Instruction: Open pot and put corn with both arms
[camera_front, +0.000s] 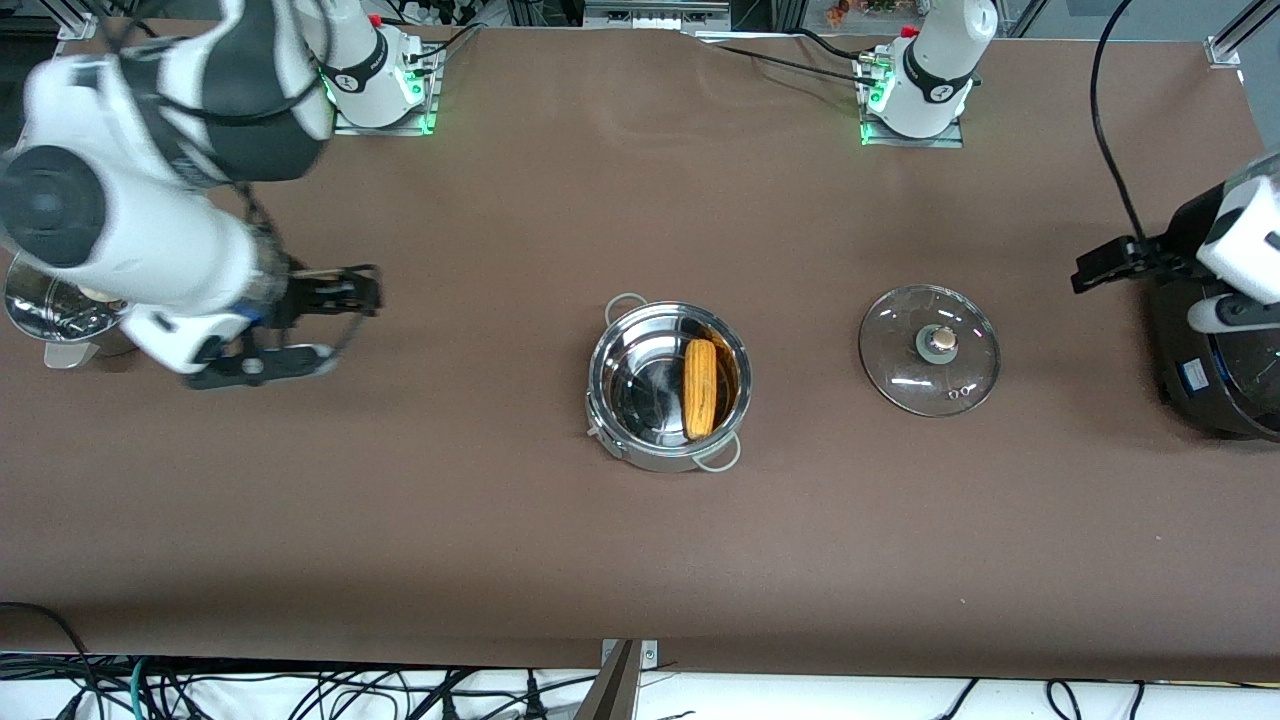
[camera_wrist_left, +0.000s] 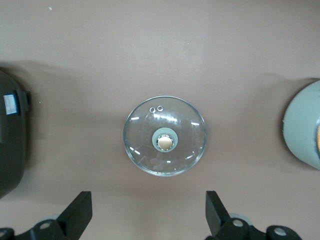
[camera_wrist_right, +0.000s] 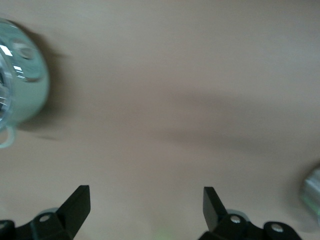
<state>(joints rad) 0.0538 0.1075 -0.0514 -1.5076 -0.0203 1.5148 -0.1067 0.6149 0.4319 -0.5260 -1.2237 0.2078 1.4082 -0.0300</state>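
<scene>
Corn (camera_front: 700, 388) lengthwise toward camera, in pot (camera_front: 640, 440)

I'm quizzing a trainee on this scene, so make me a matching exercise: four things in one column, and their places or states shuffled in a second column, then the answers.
Column one:
1. corn
2. glass lid
3. pot
4. right end effector

Column two:
A. flat on the table, knob up, beside the pot toward the left arm's end
B. open, holding nothing, above bare table toward the right arm's end
C. lying inside the pot against its wall
D. uncovered, mid-table

Pairs: 1-C, 2-A, 3-D, 4-B
</scene>
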